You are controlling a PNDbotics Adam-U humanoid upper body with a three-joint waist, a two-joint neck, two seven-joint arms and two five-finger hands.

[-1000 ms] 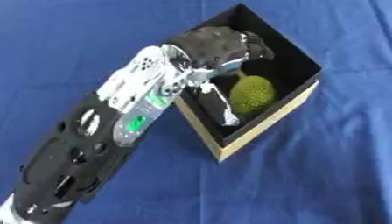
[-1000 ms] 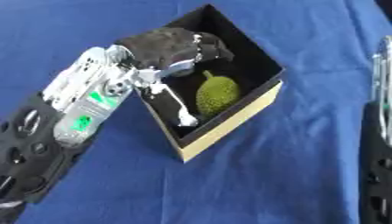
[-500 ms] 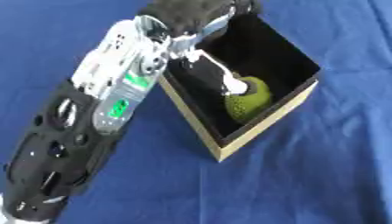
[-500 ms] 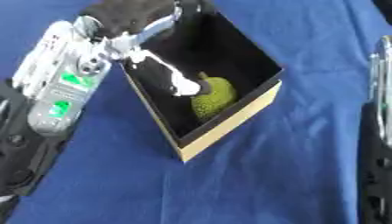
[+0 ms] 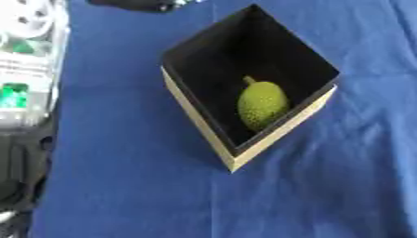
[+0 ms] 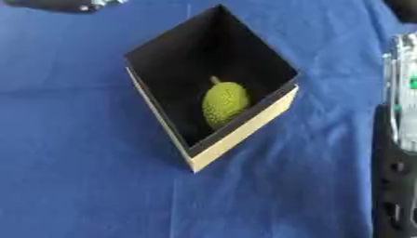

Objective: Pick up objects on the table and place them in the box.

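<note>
Blue cloth covers the surface (image 5: 122, 186). Left eye view: the box (image 5: 199, 116) sits corner-on, holding a bumpy green fruit (image 5: 261, 105) against its near-right wall, long axis running near to far, stem pointing far; likely it settled there when dropped. The left robot hand (image 5: 138, 3) barely shows at the far edge, fingers unreadable. Right eye view: the left hand's edge and the right arm (image 6: 399, 139) show, the right hand barely in sight

Left robot hand (image 5: 143, 4) cut off at top edge, fingers unreadable; right arm (image 6: 399, 139) clipped at right edge.
</note>
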